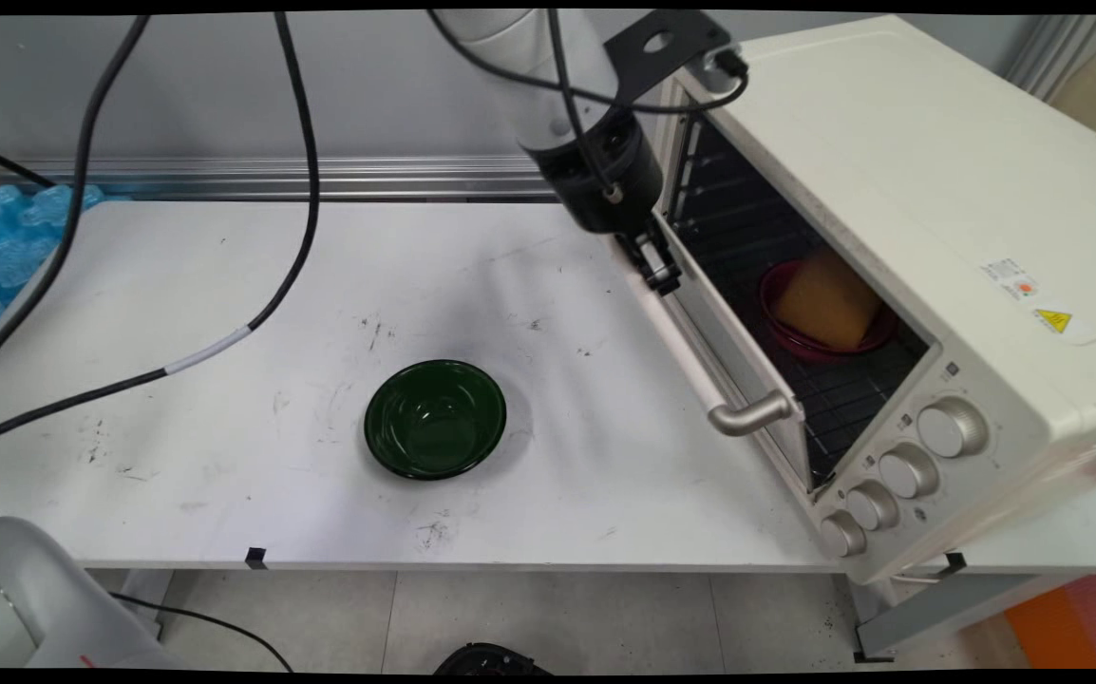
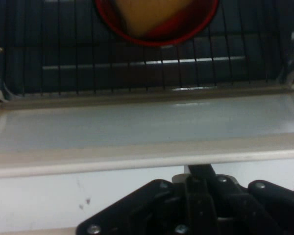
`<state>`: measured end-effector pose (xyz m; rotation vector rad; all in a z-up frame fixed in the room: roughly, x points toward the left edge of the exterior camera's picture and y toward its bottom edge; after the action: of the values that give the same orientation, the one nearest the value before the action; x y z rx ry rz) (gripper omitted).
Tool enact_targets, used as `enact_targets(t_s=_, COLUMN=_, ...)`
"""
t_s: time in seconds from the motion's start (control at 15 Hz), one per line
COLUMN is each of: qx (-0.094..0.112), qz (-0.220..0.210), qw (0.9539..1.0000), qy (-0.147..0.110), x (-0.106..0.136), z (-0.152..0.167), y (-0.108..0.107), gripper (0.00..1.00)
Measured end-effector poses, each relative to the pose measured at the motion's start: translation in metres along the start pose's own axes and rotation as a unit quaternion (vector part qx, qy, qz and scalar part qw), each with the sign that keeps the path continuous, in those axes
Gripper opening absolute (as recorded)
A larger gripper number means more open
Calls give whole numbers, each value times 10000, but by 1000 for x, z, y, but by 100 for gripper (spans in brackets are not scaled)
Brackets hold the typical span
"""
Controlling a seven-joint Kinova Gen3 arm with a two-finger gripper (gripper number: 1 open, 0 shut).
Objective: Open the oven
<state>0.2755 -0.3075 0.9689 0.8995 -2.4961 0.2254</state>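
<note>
Black two-finger gripper point(image 1: 658, 269) was seen against the top edge of the white toaster oven's point(image 1: 890, 190) half-lowered door point(image 1: 733, 356) | its opening could not be told, nor any hold | a red bowl point(image 1: 781, 328) with a yellow block point(image 1: 828, 299) was seen on the rack inside | a dark green glass bowl point(image 1: 435, 418) was seen well apart on the white table point(image 1: 225, 475).

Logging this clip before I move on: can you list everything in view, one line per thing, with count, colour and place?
Toaster oven: one, cream white, table's right end.
Oven door: one, hanging partly open, grey handle.
Red dish: one, on the oven rack.
Yellow-orange block: one, in the red dish.
Green bowl: one, dark green, mid-table.
Table: one, white, scuffed.
Cables: black, hanging at left.
Gripper: one, black, at the door's top edge.
</note>
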Motion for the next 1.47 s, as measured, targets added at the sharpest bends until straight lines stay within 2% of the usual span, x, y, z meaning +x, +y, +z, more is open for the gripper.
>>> enact_targets(t_s=0.67, qx=-139, qz=-42, qw=9999, qy=-10, x=-54, z=22, y=-1, gripper=0)
enact_targets(t_s=1.47, qx=-186, qz=6, qw=9998, qy=-16, x=-114, z=41, y=-5, gripper=0)
